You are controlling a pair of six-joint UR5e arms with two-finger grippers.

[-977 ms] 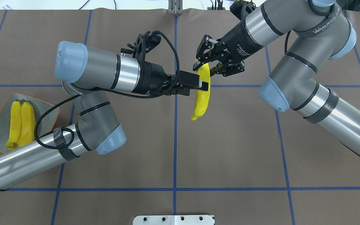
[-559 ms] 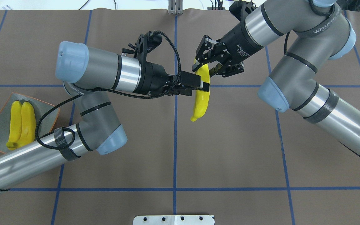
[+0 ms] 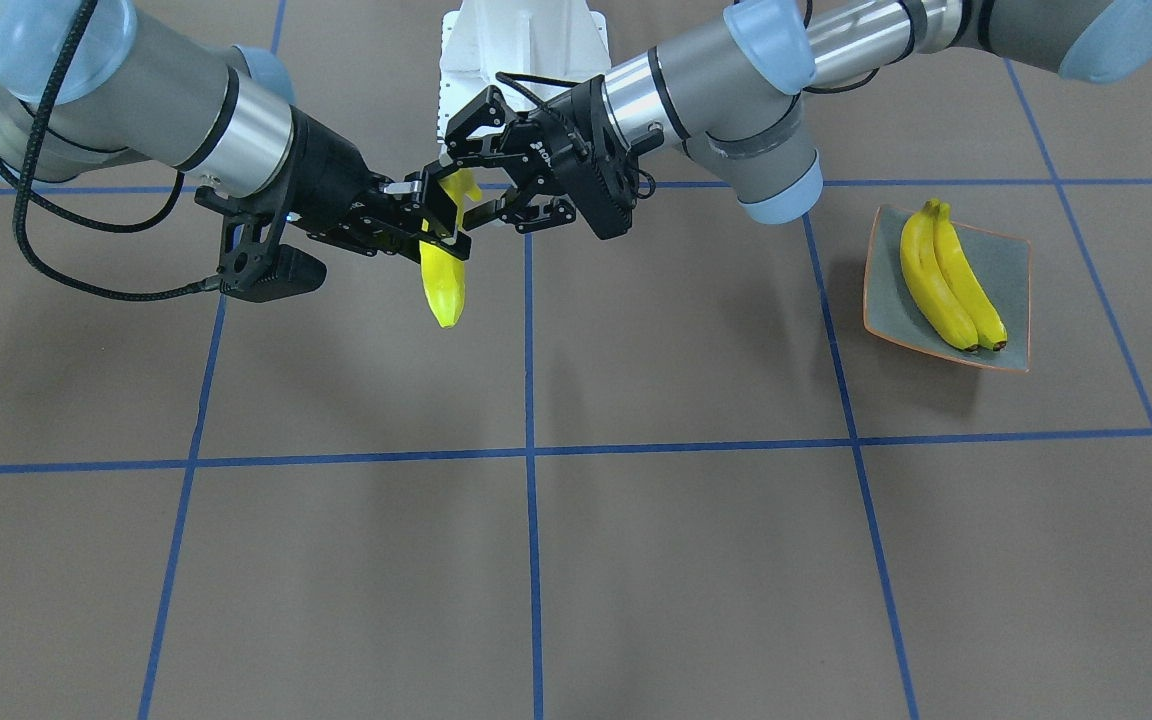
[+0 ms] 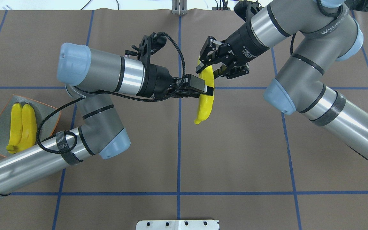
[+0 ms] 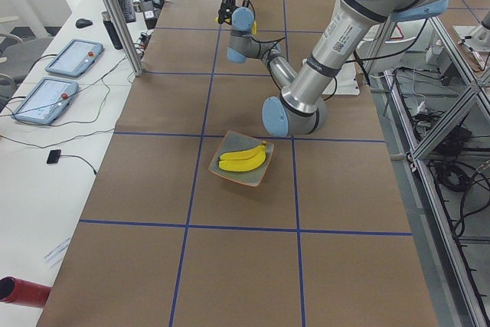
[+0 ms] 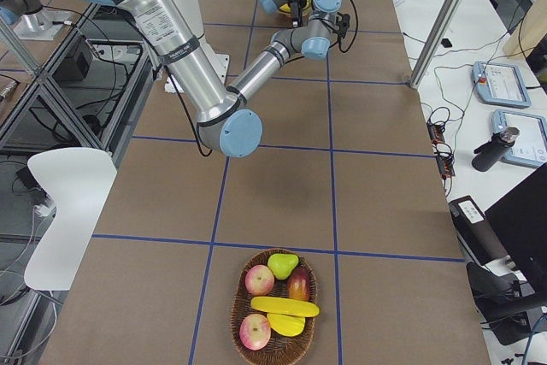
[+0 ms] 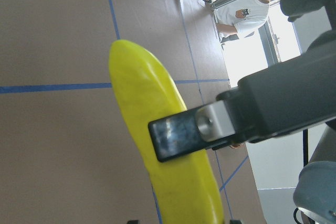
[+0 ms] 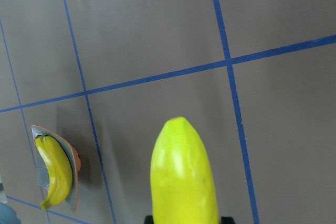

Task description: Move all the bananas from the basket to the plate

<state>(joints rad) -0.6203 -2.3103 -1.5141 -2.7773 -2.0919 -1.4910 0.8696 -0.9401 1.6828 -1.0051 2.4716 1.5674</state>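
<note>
1. Front: two bananas (image 3: 946,280) lay on plate (image 3: 1006,265) near table's (image 3: 636,550) left end; third banana (image 3: 443,285) hung above mid-table.
2. Overhead: right gripper clamped it, left gripper (image 4: 207,88) still closing on it, handover unfinished.
3. Right side: basket (image 6: 232,322) at right end held long yellow fruit (image 6: 285,306), maybe another banana to move.

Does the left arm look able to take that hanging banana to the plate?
Probably not yet: the right gripper holds the banana by its middle. Past that, nothing blocks the left gripper from the plate, which has room beside two bananas.
</note>
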